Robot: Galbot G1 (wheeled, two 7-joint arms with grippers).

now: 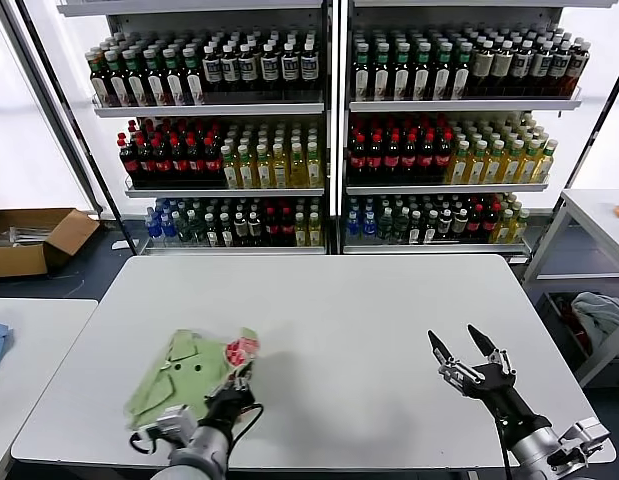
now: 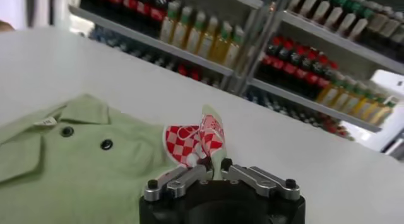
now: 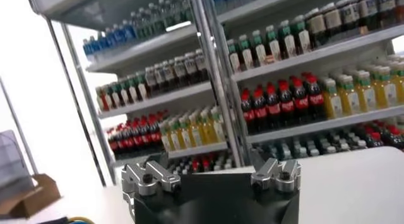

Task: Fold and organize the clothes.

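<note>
The light green polo shirt (image 1: 184, 375) lies partly folded at the front left of the white table (image 1: 349, 320). Its collar and dark buttons show in the left wrist view, polo shirt (image 2: 76, 162). One edge with the red-and-white checkered print (image 2: 192, 138) is lifted off the table. My left gripper (image 1: 239, 378) is shut on that edge, fingers (image 2: 189, 176) pinching the fabric beside the print. My right gripper (image 1: 461, 347) hovers open over the front right of the table, holding nothing; its fingers (image 3: 151, 178) stand wide apart.
Shelves of bottles (image 1: 329, 130) fill the background beyond the table's far edge. A cardboard box (image 1: 34, 240) lies on the floor at the left. A second white table (image 1: 29, 350) stands to the left, and a cart with cloth (image 1: 594, 315) to the right.
</note>
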